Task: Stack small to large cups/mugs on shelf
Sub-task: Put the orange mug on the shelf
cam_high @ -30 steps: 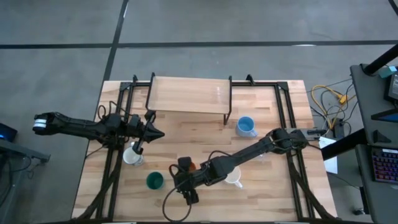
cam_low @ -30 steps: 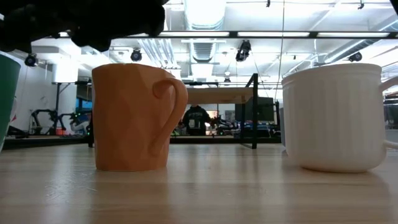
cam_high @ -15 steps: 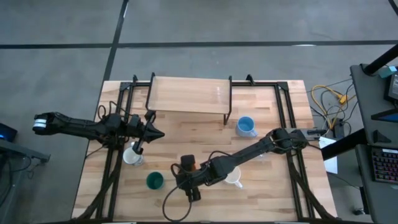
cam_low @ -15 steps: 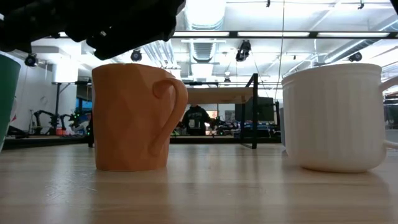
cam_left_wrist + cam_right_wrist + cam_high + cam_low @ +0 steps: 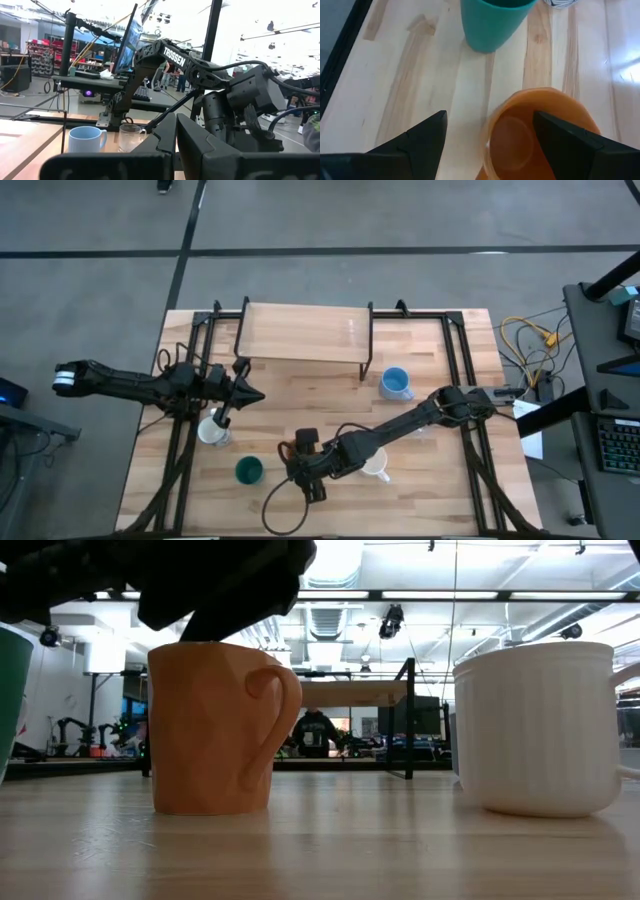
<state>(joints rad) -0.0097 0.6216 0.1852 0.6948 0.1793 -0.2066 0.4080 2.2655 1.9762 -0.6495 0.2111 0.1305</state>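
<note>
"TROSSEN" in white on right arm (image 5: pixel 172 55) link

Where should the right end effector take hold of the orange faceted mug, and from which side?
Grip the rim wall of the orange faceted mug, coming from above. It stands upright with its mouth open, and the open right end effector already hangs over it; one finger inside, one outside, kept away from the handle, looks most secure.

— Where are we?
— A robotics lab: bare ceiling ducts (image 5: pixel 330 615) above us, another Trossen arm (image 5: pixel 170 52) on a bench, a monitor (image 5: pixel 131 37), concrete floor (image 5: pixel 400 220).
</note>
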